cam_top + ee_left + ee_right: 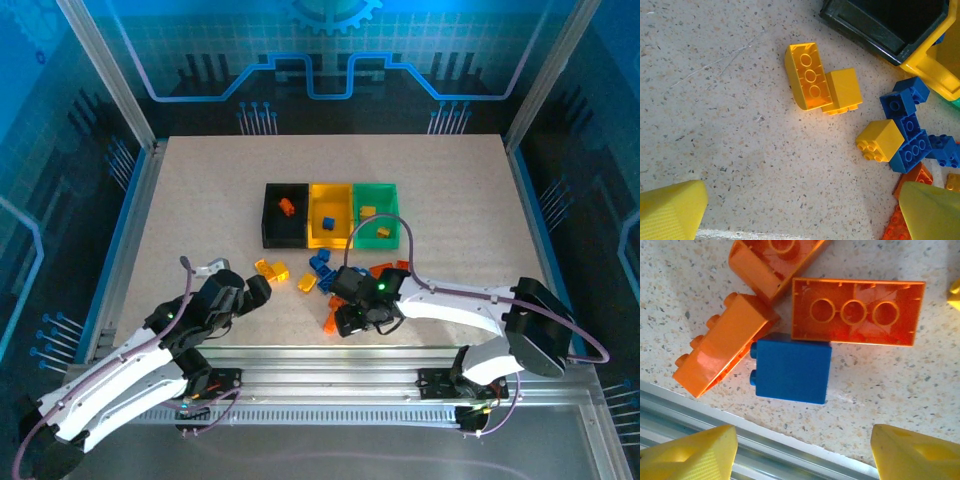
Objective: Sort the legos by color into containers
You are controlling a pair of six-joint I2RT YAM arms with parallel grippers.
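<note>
speckled tabletop [200,200] is lying under blue enclosure light. the loose legos [320,267] are sitting in a heap at mid-frame of the top view, just below the row of bins and between my two grippers.

my right gripper [805,455] is hanging spread and empty over a blue brick [790,372] at the centre of the right wrist view. that brick is touching a studded orange brick [722,342] on its left and an upturned orange brick [857,312] above it. my left gripper [800,217] is gaping too, with nothing in it, and is looking at two yellow bricks [820,82] touching each other at upper centre.

i am judging these pieces to be light, rigid, glossy plastic, likely to skid or pop free, so i am favouring the flat side walls over the studs.

the black bin [284,240] is holding one orange piece [288,207]. the yellow bin [330,242] is holding a small blue piece [326,222]. the green bin [376,187] is holding two yellow pieces [367,212].
</note>
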